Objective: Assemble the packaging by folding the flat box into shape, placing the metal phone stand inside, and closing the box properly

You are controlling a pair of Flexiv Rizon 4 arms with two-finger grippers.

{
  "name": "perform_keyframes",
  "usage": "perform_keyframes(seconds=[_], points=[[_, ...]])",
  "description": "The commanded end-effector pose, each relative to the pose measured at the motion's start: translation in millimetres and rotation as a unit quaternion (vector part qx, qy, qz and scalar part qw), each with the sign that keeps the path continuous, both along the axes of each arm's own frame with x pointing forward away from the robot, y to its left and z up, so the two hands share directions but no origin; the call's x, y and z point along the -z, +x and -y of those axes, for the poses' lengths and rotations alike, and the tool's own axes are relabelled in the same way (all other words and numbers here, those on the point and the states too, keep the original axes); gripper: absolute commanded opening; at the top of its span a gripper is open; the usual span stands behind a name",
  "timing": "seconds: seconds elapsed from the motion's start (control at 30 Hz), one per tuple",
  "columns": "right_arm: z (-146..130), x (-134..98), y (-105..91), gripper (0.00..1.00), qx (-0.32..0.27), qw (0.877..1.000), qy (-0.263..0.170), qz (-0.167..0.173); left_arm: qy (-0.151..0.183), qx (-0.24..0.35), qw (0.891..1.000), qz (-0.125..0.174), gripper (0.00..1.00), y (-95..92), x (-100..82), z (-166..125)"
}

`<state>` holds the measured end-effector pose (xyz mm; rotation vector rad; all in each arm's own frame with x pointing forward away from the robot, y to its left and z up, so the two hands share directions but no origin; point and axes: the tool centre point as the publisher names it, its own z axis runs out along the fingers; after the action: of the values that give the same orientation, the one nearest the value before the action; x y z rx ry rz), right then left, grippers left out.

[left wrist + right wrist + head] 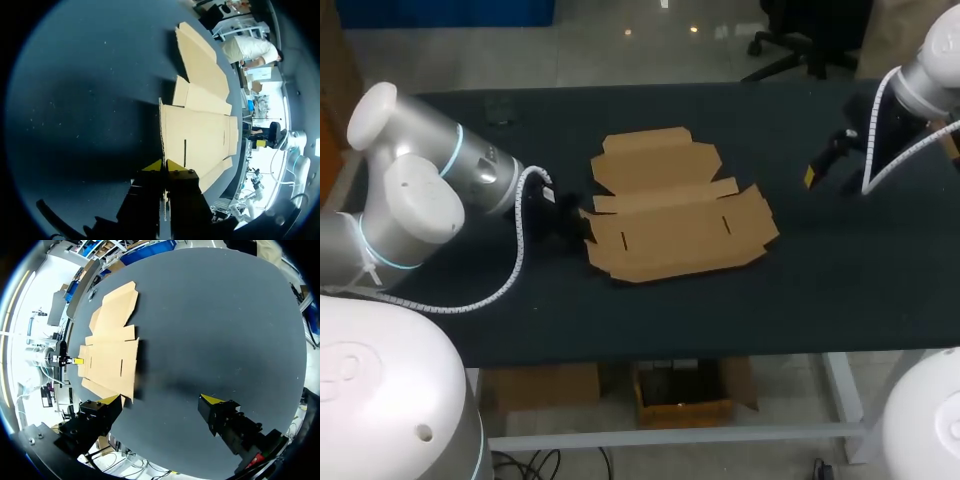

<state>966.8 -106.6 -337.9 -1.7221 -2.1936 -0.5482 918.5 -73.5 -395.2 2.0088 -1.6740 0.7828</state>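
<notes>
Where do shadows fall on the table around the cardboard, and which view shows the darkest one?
Head view: the flat box is evenly lit, with no clear shadow on the dark table. Left wrist view: the darkest, a broad shadow beside the box, ahead of the left hand. Right wrist view: a soft patch beside the box, ahead of the right hand.

brown cardboard box blank, unfolded, lying flat mid dark table, flaps splayed, lid panel far side, two slots in near panel
</notes>
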Motion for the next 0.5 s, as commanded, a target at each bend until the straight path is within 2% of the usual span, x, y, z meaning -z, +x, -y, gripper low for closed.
perform_keyframes(seconds=[0.03, 0.27, 0.5], points=[[1, 0, 0.4, 1.0, -0.001, 1.0, 0.002, -0.002, 0.005, 0.008, 1.0, -0.004, 0.0, -5.1, -11.7, -7], [1, 0, 0.4, 1.0, 0.0, 1.0, 0.003, -0.003, -0.004, 0.03, 1.0, -0.006, 0.0, -17.3, -18.4, -13], [0, 0, 0.0, 1.0, -0.001, 1.0, 0.002, -0.003, 0.005, 0.046, 0.999, -0.005, 0.0, -28.1, -16.7, -16]])
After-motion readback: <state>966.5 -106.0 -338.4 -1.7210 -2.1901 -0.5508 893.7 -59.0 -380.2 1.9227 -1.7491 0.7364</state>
